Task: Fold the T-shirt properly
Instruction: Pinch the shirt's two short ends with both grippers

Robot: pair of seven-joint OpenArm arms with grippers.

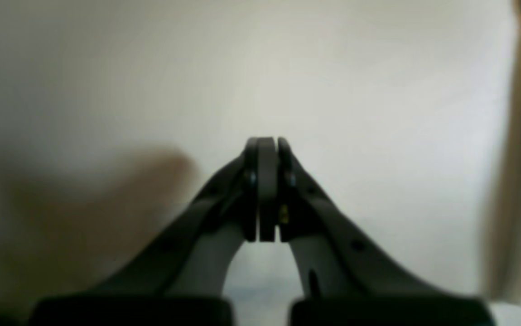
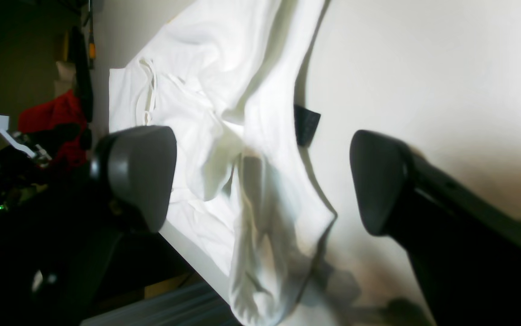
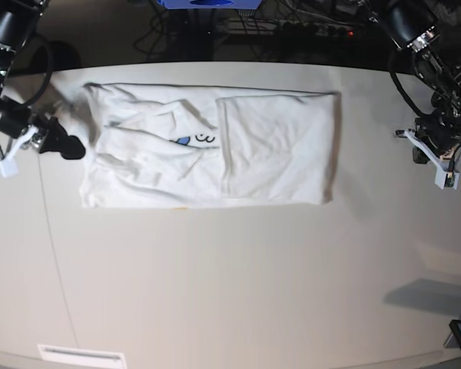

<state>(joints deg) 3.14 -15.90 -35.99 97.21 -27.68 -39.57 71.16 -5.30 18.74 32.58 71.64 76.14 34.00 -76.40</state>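
Only right arm idle | T-shirt (image 3: pixel 215 146) beside right pincer (image 3: pixel 61 144) | left pincer (image 1: pixel 267 145) shut

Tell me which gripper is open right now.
The right gripper: its jaws stand wide apart beside the T-shirt, holding nothing. The left gripper is shut.

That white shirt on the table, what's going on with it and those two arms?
A two-armed robot is folding the T-shirt, which lies on the table as a long band with its sleeves turned in, a bit of print peeking out. Neither arm holds it now. The right gripper hangs at the shirt's collar end with its jaws wide open and the cloth showing between them. The left gripper, jaws shut on nothing, hovers off the other end. One end of the band is already folded over to the middle.
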